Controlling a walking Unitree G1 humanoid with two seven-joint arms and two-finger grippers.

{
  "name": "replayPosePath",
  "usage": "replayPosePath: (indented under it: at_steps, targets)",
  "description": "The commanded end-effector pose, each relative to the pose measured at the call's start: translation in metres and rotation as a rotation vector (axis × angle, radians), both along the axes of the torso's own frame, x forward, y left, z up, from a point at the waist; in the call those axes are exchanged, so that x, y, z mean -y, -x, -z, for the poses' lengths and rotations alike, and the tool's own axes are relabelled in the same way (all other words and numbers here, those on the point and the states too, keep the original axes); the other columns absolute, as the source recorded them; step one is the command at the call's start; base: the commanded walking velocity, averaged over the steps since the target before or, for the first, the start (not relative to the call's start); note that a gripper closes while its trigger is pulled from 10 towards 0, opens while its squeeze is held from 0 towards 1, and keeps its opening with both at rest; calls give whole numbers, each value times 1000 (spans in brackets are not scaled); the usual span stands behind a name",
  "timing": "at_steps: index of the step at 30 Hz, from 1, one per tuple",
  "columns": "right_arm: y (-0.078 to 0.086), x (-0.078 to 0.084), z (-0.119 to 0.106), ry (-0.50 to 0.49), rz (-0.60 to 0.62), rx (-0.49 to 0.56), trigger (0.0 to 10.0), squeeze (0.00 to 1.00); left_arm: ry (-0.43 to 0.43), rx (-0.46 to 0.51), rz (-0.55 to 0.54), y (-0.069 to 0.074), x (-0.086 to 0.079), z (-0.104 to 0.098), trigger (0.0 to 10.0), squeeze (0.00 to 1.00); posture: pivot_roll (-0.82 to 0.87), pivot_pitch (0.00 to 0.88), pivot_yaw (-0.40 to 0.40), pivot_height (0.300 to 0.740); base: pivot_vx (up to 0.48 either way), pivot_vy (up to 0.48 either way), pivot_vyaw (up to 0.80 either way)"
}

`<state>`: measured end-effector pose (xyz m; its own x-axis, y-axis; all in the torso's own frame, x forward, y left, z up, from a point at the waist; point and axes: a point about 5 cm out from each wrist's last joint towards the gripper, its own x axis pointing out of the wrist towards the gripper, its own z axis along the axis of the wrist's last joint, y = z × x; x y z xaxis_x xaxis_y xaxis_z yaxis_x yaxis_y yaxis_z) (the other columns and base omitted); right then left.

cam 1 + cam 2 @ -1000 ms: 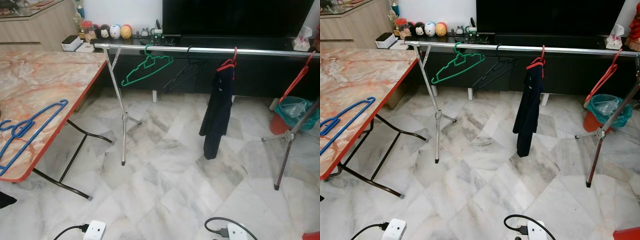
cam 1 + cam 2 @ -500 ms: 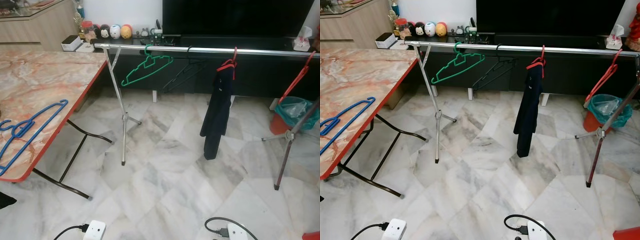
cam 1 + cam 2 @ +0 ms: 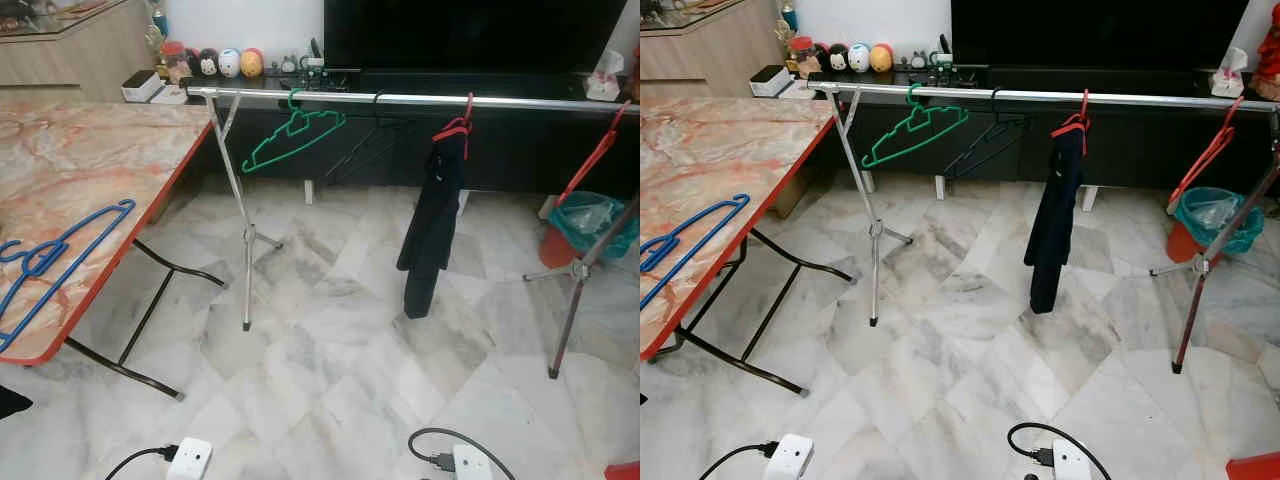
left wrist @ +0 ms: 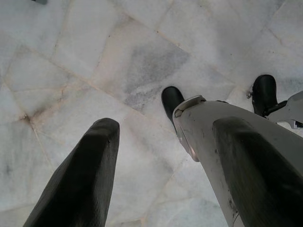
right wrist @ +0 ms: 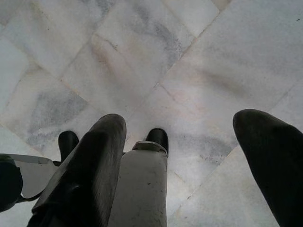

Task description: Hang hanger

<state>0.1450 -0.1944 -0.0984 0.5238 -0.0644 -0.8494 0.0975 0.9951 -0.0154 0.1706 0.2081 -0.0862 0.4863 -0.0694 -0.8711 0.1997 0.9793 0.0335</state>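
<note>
Both arms hang idle, pointing at the marble floor (image 3: 330, 380). Left gripper (image 4: 161, 161): fingers spread, nothing between them; robot's own leg and black foot sit past them. Right gripper (image 5: 184, 156): fingers apart as well, empty, leg and foot below.

Nearest: robot's own white wrist camera (image 3: 189, 460) with black cord at lower left, second white wrist camera with looped black cable at lower right.

Left side: marble-pattern tabletop (image 3: 100, 160) with red edge on black folding legs. Blue hanger (image 3: 55, 262) lies flat on it near the front edge, not on the rail.

Mid distance: metal rail (image 3: 400, 99) runs across the scene on thin stands, left stand (image 3: 240, 215) just beside the tabletop corner, right stand (image 3: 585, 280) at the far right. On the rail from left to right: green hanger (image 3: 292, 135) tilted, black hanger (image 3: 365, 145) tilted next to it, red hanger (image 3: 455, 127) carrying a dark garment (image 3: 430, 235) that hangs clear of the floor, then another red hanger (image 3: 597, 152), bare, near the right end.

Behind the right stand: red bin (image 3: 570, 235) lined with a teal bag.

Far: dark TV (image 3: 470, 35) on a low black cabinet (image 3: 520, 150), round figurines (image 3: 225, 62) at its left end, tissue box (image 3: 603, 80) at its right. Wooden cabinet (image 3: 70, 45) at top left.
</note>
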Motion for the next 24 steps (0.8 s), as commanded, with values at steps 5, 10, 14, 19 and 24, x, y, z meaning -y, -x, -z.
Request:
replayPosePath:
  at_steps: [5,10,14,19,24]
  targets:
    - [0,0,0,4,-9,6,10000,0,-15,-11,6,2,-4,0,10000,0,-47,0,40,740,0,0,0]
    - [-9,3,-5,-5,46,80,10000,0,-18,26,-23,0,-4,-1,10000,0,-46,0,40,740,0,0,0]
    - [-15,7,-9,14,72,118,10000,0,-12,62,-59,-2,-5,-3,10000,0,-46,0,39,740,0,0,0]
    - [-18,8,-11,15,88,134,10000,0,-10,68,-60,-3,-5,-3,10000,0,-46,0,39,740,0,0,0]
    - [-18,7,-10,13,88,136,10000,0,-9,64,-60,-3,-4,-3,10000,0,-46,0,39,740,0,0,0]
